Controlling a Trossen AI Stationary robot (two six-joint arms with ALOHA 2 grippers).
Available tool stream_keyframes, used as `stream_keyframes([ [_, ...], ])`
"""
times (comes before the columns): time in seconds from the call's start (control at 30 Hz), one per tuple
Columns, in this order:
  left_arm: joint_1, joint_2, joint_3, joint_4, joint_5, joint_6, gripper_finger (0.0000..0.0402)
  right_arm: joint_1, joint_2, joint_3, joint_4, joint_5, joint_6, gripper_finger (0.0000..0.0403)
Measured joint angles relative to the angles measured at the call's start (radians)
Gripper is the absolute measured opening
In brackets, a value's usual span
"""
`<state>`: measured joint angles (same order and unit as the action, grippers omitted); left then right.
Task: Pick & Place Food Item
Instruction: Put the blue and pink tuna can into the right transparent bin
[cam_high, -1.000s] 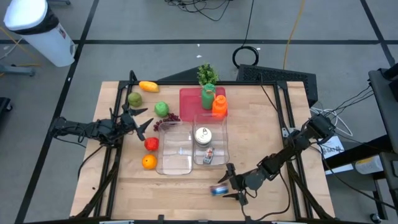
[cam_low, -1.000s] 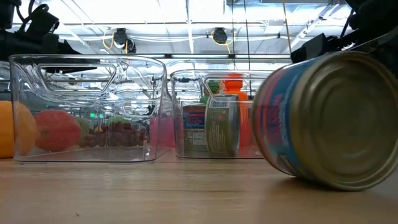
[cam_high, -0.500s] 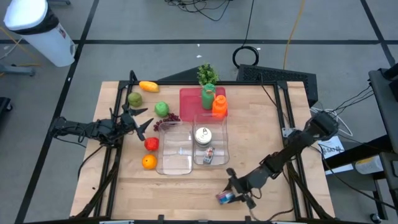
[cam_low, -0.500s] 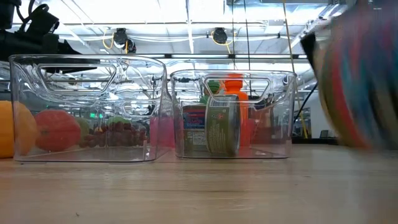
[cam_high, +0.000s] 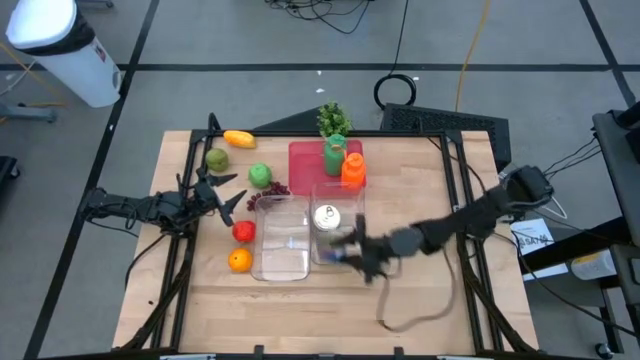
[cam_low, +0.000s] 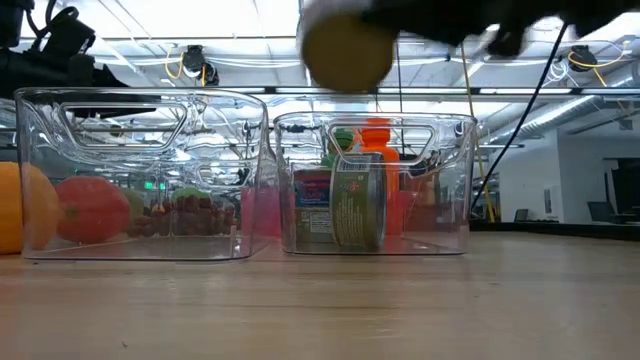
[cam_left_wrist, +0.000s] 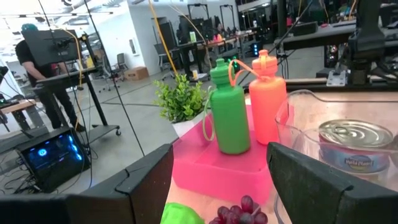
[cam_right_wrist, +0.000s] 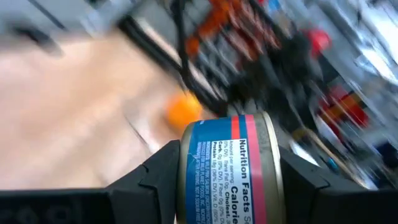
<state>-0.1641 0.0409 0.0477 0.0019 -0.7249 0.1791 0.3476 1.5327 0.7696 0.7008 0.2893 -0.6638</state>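
Right gripper (cam_high: 352, 252) pinching can (cam_right_wrist: 231, 168), mid-frame in high view, just over smaller clear bin (cam_high: 352, 205). Keep can level, centre over free spot beside cans already inside, lower b4 releasing. Left gripper (cam_high: 228, 200) spread, idle at centre-left.

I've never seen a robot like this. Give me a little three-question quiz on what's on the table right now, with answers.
1. True or false: the right gripper holds a can.
2. Which fruit lies nearest the table's front edge: A) the orange, B) the grapes, C) the green apple?
3. What do the green bottle and orange bottle stand on?

Key: 1 true; 2 A; 3 a pink tray.
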Motion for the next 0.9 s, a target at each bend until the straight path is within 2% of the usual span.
stream_keyframes([
  [0.17, 0.000, 0.000, 0.000, 0.000, 0.000, 0.000, 0.0273, -0.168, 0.076, -0.001, -0.001, 0.003, -0.155, 0.0176],
  [0.3, 0.000, 0.000, 0.000, 0.001, 0.000, 0.000, 0.0273, -0.231, 0.120, -0.002, 0.025, 0.010, -0.244, 0.0176],
  [0.63, 0.000, 0.000, 0.000, 0.001, 0.000, 0.000, 0.0273, -0.243, 0.149, -0.001, 0.008, 0.019, -0.292, 0.0176],
  [0.7, 0.000, 0.000, 0.000, 0.001, 0.000, 0.000, 0.0273, -0.241, 0.149, -0.001, 0.005, 0.019, -0.292, 0.0209],
  [0.83, 0.000, 0.000, 0.000, 0.001, 0.000, 0.000, 0.0273, -0.239, 0.148, -0.001, 0.014, 0.023, -0.238, 0.0315],
  [0.9, 0.000, 0.000, 0.000, 0.001, 0.000, 0.000, 0.0273, -0.237, 0.148, 0.000, 0.010, 0.023, -0.195, 0.0356],
])
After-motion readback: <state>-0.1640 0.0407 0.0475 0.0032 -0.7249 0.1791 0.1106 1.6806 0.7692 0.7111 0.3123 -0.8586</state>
